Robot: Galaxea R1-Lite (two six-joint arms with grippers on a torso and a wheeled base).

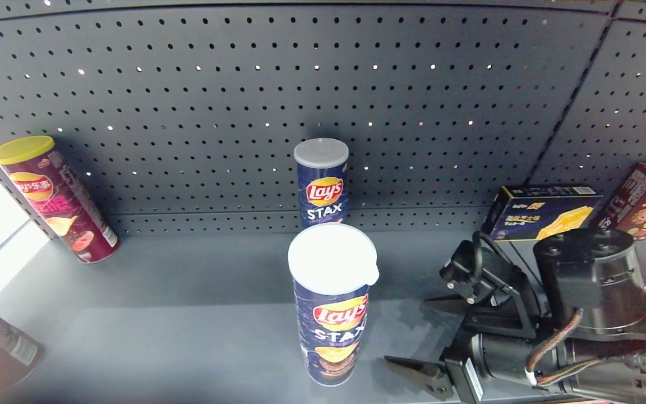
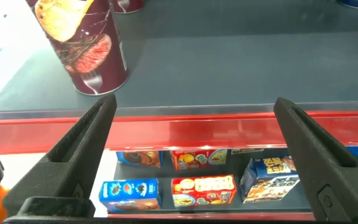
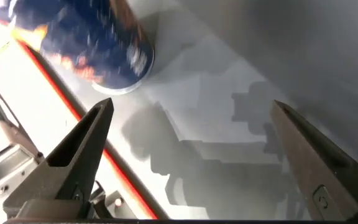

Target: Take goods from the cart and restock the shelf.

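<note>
I count two plastic-lidded blue cylinders, front can [image 1: 331, 331] and back can [image 1: 322, 188], on the matte shelf [image 1: 188, 314]; left gripper [image 2: 194, 109] and right gripper [image 1: 421, 336] jaws spread.

Head cam: high, facing forward and down onto shelf [image 1: 188, 314] and pegboard back [image 1: 413, 112], mid range. Left wrist cam: out front, level with the shelf's red lip [image 2: 197, 130]; shares maroon can [image 2: 86, 43] with head. Right wrist cam: close over the shelf board; shares front blue can [image 3: 98, 50] with head.
</note>
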